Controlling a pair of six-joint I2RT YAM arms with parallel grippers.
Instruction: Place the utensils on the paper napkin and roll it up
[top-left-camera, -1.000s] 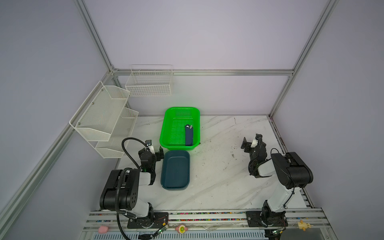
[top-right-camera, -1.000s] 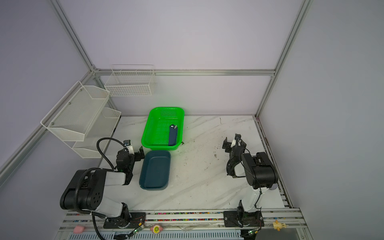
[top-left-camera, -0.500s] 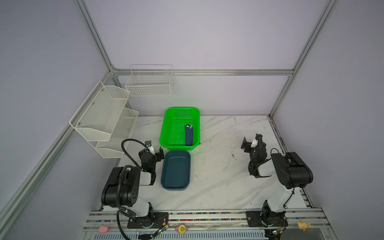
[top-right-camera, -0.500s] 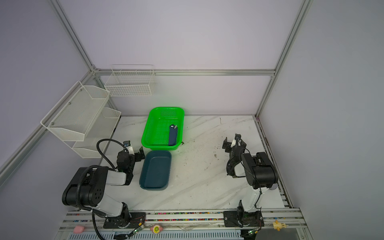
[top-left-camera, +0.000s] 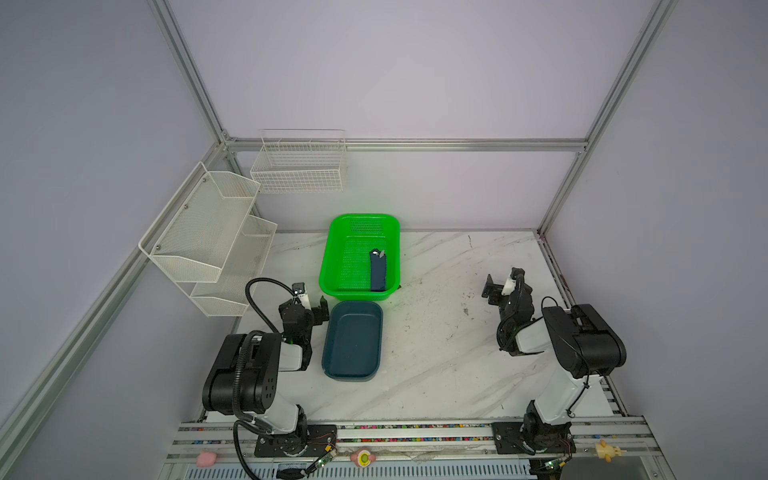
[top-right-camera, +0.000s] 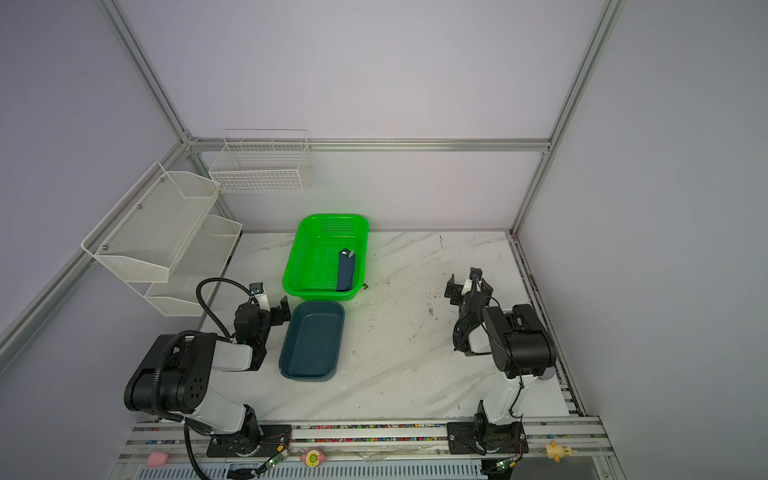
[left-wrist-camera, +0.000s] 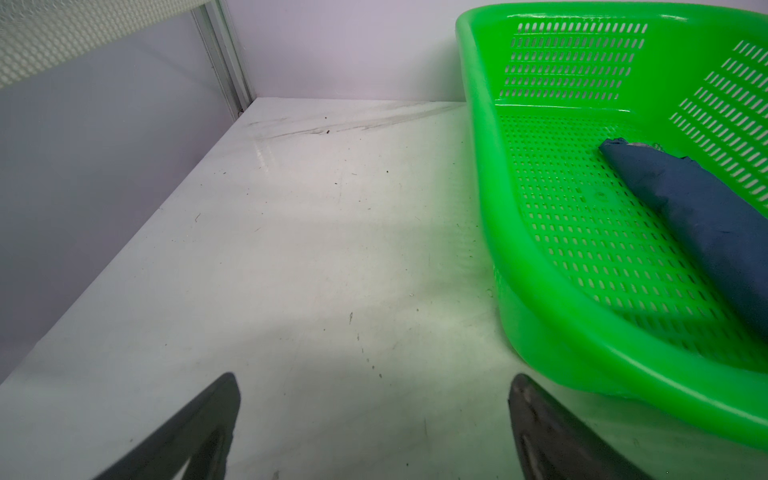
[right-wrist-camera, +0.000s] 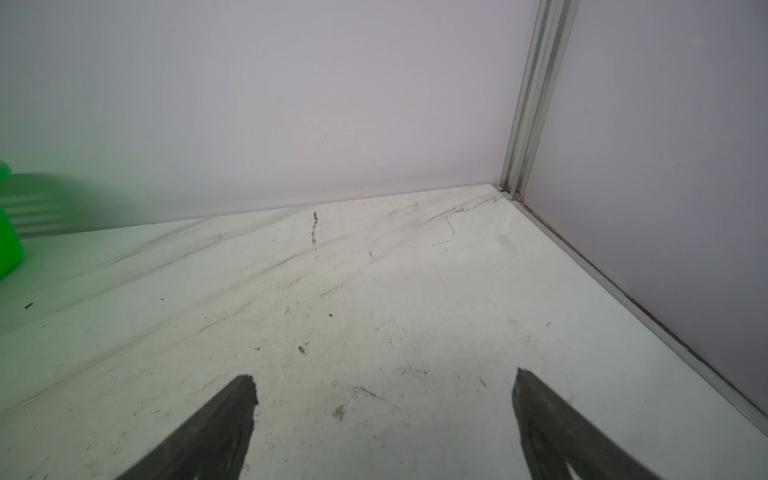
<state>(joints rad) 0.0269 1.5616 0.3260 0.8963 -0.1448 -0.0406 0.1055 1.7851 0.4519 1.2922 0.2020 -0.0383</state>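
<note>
Looks basically done: napkin (top-left-camera: 378, 272) rolled up in the green basket (top-left-camera: 349, 266), utensil tip (top-left-camera: 376, 252) poking out, left tool (left-wrist-camera: 374, 380) and right tool (right-wrist-camera: 383, 376) spread, empty.

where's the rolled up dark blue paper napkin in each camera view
A top view: the rolled dark blue paper napkin lies near the centre, along the right side of the green perforated plastic basket.
A top view: same place in the basket, slightly left of centre.
Left wrist: on the basket's perforated floor.
Right wrist: not in it.
Shared landmark: the basket, a sliver in the right wrist.
</note>
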